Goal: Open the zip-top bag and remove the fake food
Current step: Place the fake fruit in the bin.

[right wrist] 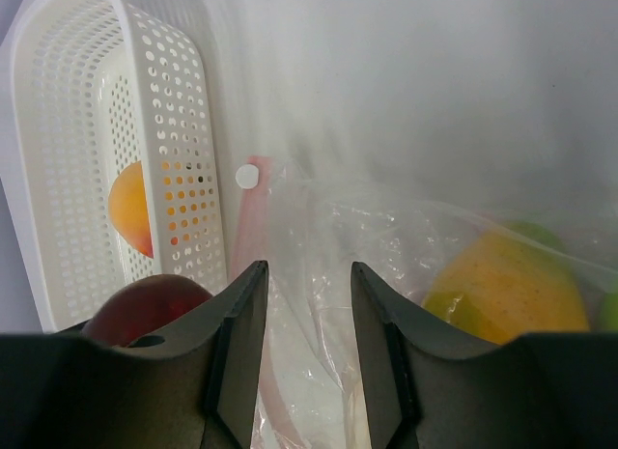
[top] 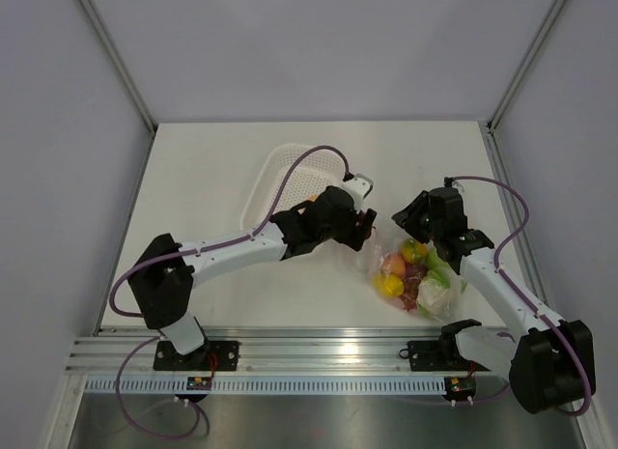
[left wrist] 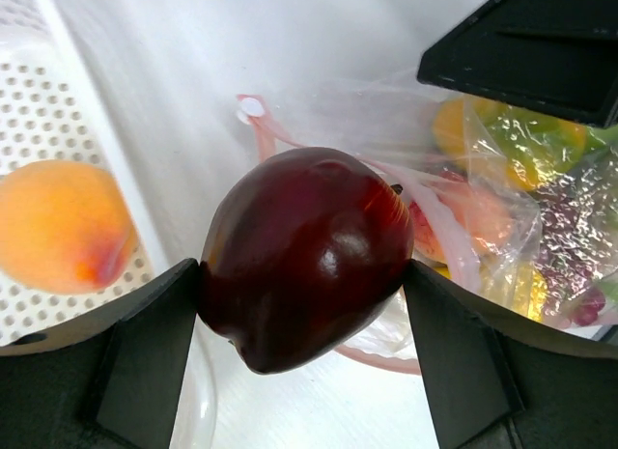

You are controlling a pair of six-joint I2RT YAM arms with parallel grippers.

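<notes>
The left gripper [left wrist: 301,309] has its jaws spread wide and clamped on either flank of a glossy, dark red plastic apple [left wrist: 304,256], which fills the whole gap between them. The right gripper [right wrist: 307,275] shows a narrow open gap. Clear film lies behind that gap, but whether the fingers touch it cannot be told.

The apple hangs just beside the long wall of the white perforated plastic basket [right wrist: 174,179], over the open mouth of the clear, crinkly zip-top bag [right wrist: 386,237]. This placement suggests it is on its way from bag to basket, where a peach-orange plastic fruit [left wrist: 63,227] already lies. The right gripper hovers over the bag's mouth, near the pinkish zip strip [left wrist: 280,135], probably ready to keep the bag open and in place while pieces come out.

The rest of the fake food [top: 415,275] remains in the bag, which lies on the white table [top: 193,179] between the two arms. Most of the task is probably yet to do.

From above, the left wrist covers its own fingers and the apple. Glare and creases in the plastic blur the pieces inside. A yellow-orange one [right wrist: 502,285] and some green are plain, but the others are hard to name. In the right wrist view, the apple is half cut off by that gripper's own finger.
</notes>
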